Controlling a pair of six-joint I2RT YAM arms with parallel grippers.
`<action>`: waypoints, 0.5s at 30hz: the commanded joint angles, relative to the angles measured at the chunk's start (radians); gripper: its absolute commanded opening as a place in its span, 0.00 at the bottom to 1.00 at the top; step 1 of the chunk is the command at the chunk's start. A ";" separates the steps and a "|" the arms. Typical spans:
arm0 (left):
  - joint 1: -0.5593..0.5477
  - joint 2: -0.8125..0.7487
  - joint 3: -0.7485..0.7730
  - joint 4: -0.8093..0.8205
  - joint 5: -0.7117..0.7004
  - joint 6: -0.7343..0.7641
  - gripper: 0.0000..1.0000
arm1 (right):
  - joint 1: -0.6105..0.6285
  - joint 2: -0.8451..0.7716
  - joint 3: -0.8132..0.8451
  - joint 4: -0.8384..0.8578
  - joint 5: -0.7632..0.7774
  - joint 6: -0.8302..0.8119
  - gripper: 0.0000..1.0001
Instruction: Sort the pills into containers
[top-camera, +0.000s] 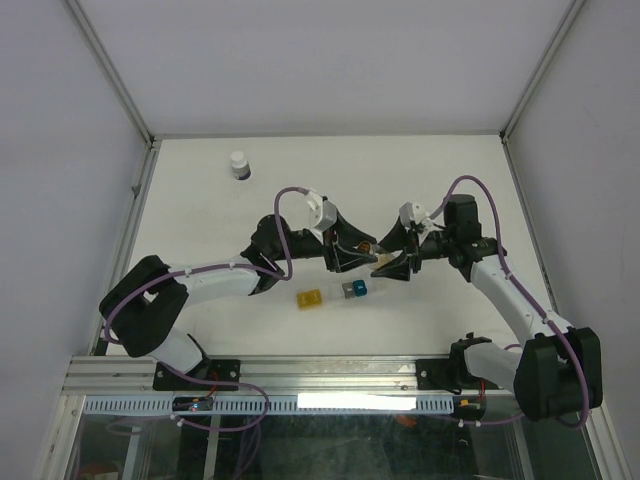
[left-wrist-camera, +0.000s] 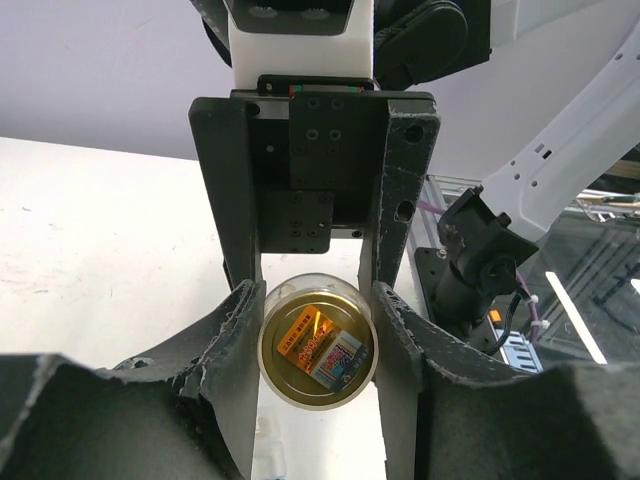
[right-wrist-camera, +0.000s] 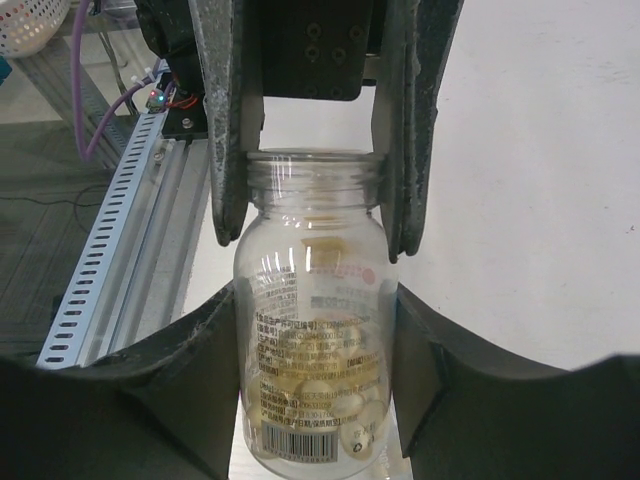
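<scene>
1 vial, L claw + R claw gripping

1. Left arm and right arm wore white link shells between bulky black joints.
2. Purple cables looped along both.
3. Matte-black fingers showed rough, chipped edges; screw holes dotted a black mounting plate.

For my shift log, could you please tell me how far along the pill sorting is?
Done: the clear bottle is lifted. In hand: left gripper and right gripper clamp it, pills inside, mouth apparently capped. Left: getting pills into the pillbox cubes, whose contents are too small to judge.
</scene>
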 joint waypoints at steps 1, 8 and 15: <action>-0.010 -0.055 -0.067 0.177 -0.093 -0.139 0.00 | -0.001 -0.018 0.030 0.028 -0.018 -0.008 0.00; -0.236 -0.130 -0.160 0.224 -0.791 -0.232 0.00 | 0.001 -0.010 0.030 0.033 -0.018 -0.001 0.00; -0.323 -0.075 -0.061 0.060 -1.080 -0.359 0.00 | 0.001 -0.012 0.029 0.036 -0.015 0.004 0.00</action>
